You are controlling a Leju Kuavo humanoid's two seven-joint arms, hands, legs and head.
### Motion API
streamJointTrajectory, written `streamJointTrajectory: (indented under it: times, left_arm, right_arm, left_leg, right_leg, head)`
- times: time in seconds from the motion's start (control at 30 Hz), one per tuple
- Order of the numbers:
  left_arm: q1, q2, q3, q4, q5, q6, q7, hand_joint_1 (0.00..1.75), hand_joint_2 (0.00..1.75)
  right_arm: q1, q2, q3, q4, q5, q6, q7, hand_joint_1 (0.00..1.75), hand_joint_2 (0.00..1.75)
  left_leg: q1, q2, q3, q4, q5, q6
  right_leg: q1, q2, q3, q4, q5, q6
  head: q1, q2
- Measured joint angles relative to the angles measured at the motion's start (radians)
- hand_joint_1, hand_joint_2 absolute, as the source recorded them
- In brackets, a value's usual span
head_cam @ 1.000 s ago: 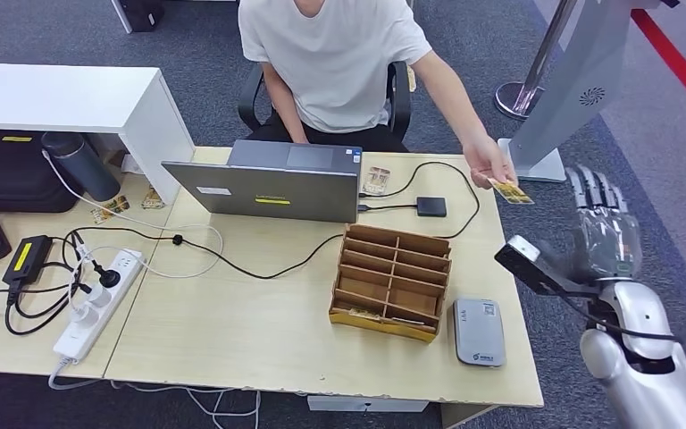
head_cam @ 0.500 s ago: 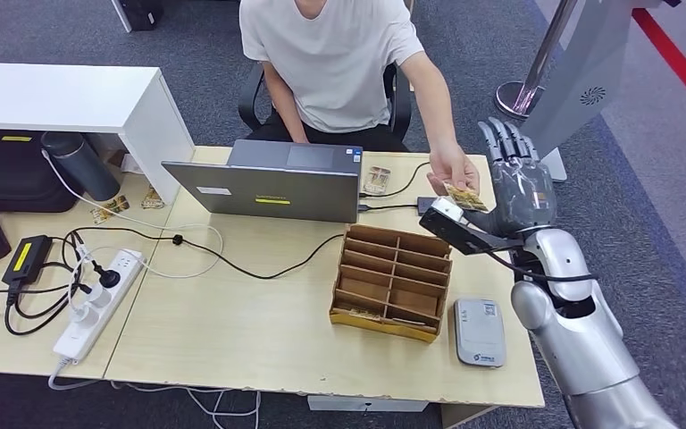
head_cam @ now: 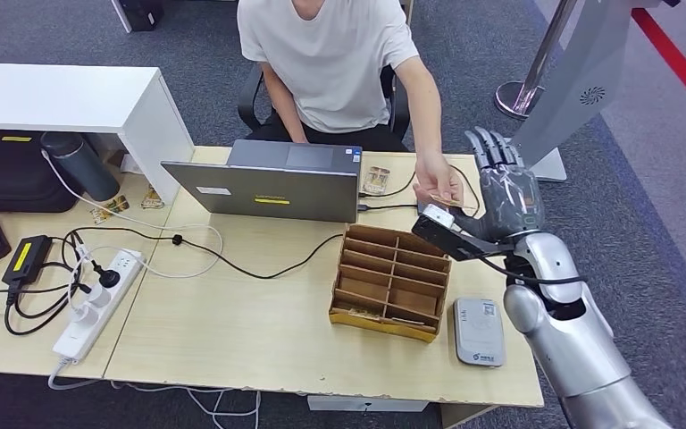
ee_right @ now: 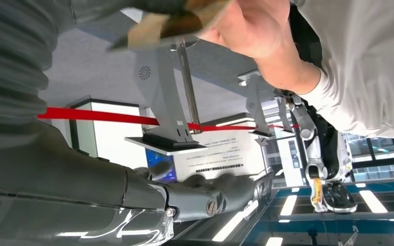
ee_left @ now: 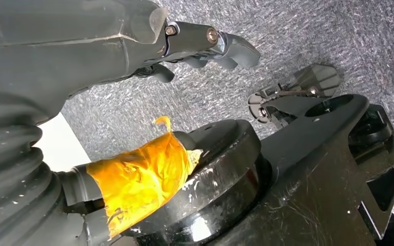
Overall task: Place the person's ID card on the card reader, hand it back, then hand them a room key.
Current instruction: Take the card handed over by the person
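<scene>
over the desk's far right: card (head_cam: 435, 198) pinched in the person's hand (head_cam: 435, 179)
right hand (head_cam: 504, 183): raised just beside the card, fingers spread, holding nothing
reader (head_cam: 478, 332): near edge, beside the box (head_cam: 391, 281)
left hand (ee_left: 133, 36): open, empty

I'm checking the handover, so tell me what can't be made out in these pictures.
- Head view: whether the right hand touches the ID card; the person's hand covers it.
- Right wrist view: the card is blurred and cut by the edge.
- Head view: print on the card reader is too small.
</scene>
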Motion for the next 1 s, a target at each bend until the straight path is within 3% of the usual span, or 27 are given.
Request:
streamJointTrajectory:
  times: [0.73,1.0]
  left_arm:
    - [0.002,-0.002,0.007,0.0,0.014,-0.025,-0.044,0.0,1.75]
    - [0.012,-0.003,0.023,0.0,0.038,-0.008,-0.059,0.0,1.75]
  right_arm:
    - [0.012,0.01,0.001,-0.01,-0.054,-0.023,-0.042,1.75,1.75]
    - [0.133,-0.017,-0.035,-0.095,-0.054,-0.126,-0.094,1.75,1.75]
  left_leg:
    - [0.0,0.0,0.0,0.0,0.0,0.0]
    - [0.0,0.0,-0.001,0.0,0.0,0.0]
  right_leg:
    - [0.0,0.0,0.0,0.0,0.0,0.0]
    - [0.0,0.0,-0.001,-0.001,0.0,0.0]
  head:
    - [0.0,0.0]
    - [0.0,0.0]
